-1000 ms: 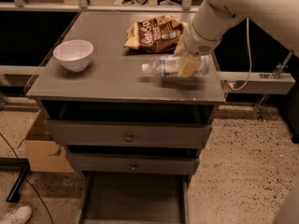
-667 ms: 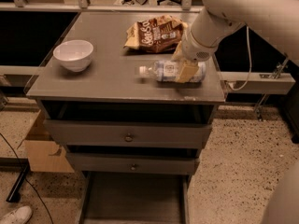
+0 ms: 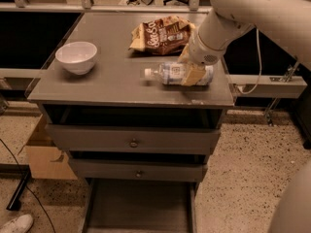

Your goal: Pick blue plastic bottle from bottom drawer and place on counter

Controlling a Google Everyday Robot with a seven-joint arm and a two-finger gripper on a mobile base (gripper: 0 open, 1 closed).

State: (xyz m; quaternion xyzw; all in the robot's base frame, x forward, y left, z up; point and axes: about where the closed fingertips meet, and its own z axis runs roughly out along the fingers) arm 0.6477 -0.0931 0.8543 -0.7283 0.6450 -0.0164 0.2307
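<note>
- Claw [image 3: 190, 68] is down at the right side of the desk [image 3: 116, 84], at the end of the white arm [image 3: 252, 13] that reaches in from the upper right. It is opening round the bottle [image 3: 167, 74], with one tan pad [image 3: 193, 75] across the near side and the other behind it.
- Bottle lies on its side on the desk with its white cap pointing left. It is near the front edge, just in front of the snack bag [image 3: 160, 33] and well apart from the white bowl [image 3: 76, 57] at the left.
- Bottom drawer [image 3: 138, 208] stands pulled out under the two upper drawers [image 3: 131, 141]. Its grey floor shows nothing in it, so the fetching part reads as done.
- Carrying the bottle up to the desk also reads as done. It appears to rest flat on the top, though the contact under the claw is hidden.
- Little is left, by my judgement: finish loosening the grip, lift the claw straight off without rolling the bottle, and draw the arm clear.
- One risk in that last step is that a round bottle on its side, close to the front edge, could roll if nudged as the claw comes away.
</note>
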